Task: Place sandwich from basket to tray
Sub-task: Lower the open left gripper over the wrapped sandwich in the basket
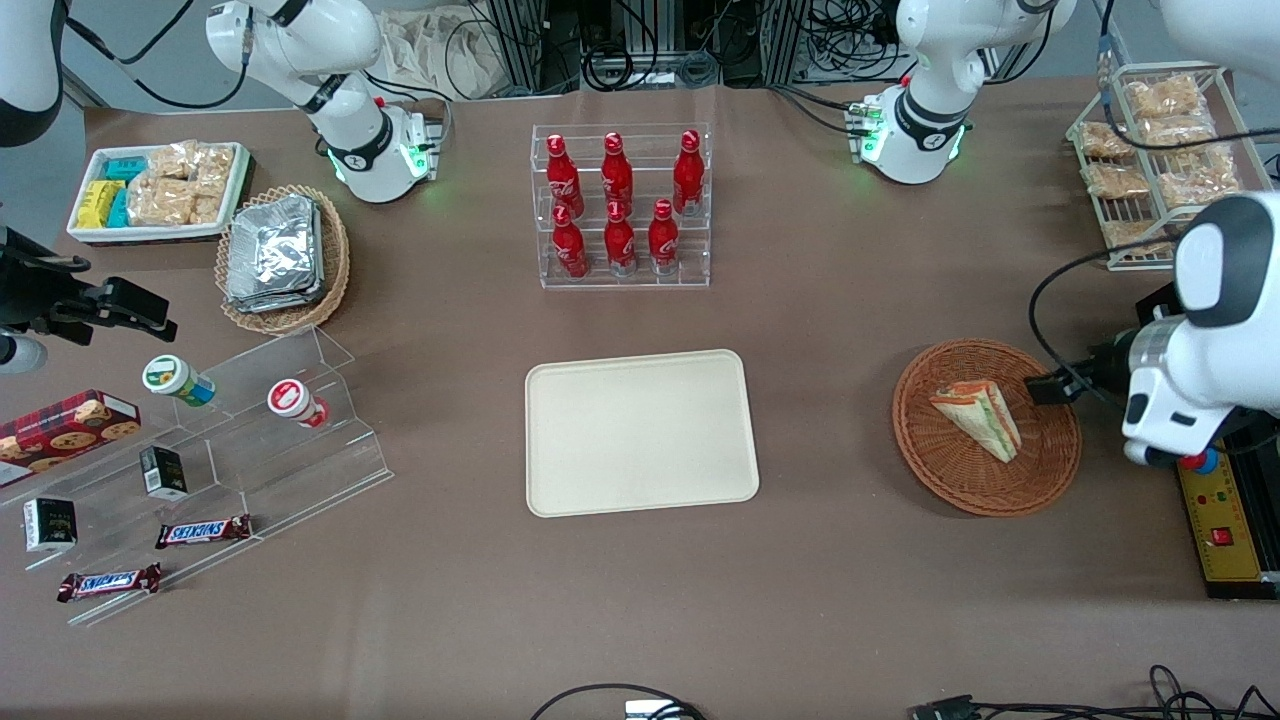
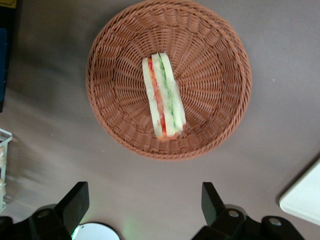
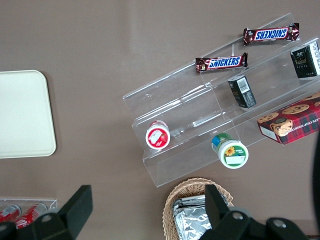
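The sandwich (image 1: 978, 415) (image 2: 163, 97), a white-bread wedge with red and green filling stripes, lies in the middle of the round reddish-brown basket (image 1: 950, 480) (image 2: 215, 65). My left gripper (image 1: 1060, 383) (image 2: 144, 205) hovers over the basket's rim on the side toward the working arm's end of the table. It is open and holds nothing. Bare table shows between its fingers (image 2: 75, 202), and they are apart from the sandwich. The cream tray (image 1: 640, 432) (image 2: 305, 197) (image 3: 22, 115) lies flat mid-table, beside the basket toward the parked arm, with nothing on it.
A clear rack of red bottles (image 1: 622, 205) stands farther from the front camera than the tray. A wire rack of snack packets (image 1: 1150, 160) and a yellow control box (image 1: 1225, 535) flank the working arm. An oval basket of foil packets (image 1: 283, 258) and an acrylic shelf (image 1: 230, 440) sit toward the parked arm's end.
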Available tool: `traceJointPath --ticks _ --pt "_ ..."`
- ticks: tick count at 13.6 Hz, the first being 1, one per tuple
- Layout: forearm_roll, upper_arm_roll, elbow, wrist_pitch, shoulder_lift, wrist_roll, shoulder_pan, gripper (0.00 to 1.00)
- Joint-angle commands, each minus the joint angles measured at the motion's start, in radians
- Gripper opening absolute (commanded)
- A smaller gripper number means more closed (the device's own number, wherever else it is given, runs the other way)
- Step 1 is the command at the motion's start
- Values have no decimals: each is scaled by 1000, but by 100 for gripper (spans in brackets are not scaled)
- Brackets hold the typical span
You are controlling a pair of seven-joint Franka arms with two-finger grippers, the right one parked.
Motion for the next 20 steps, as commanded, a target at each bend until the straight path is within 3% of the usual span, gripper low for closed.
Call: traceJointPath --ticks 1,8,20 --pt "11 -5 5 42 53 -21 16 99" --pt "-4 -5 -12 180 216 -104 19 99" --pt "-16 -7 -218 362 207 -135 19 99"
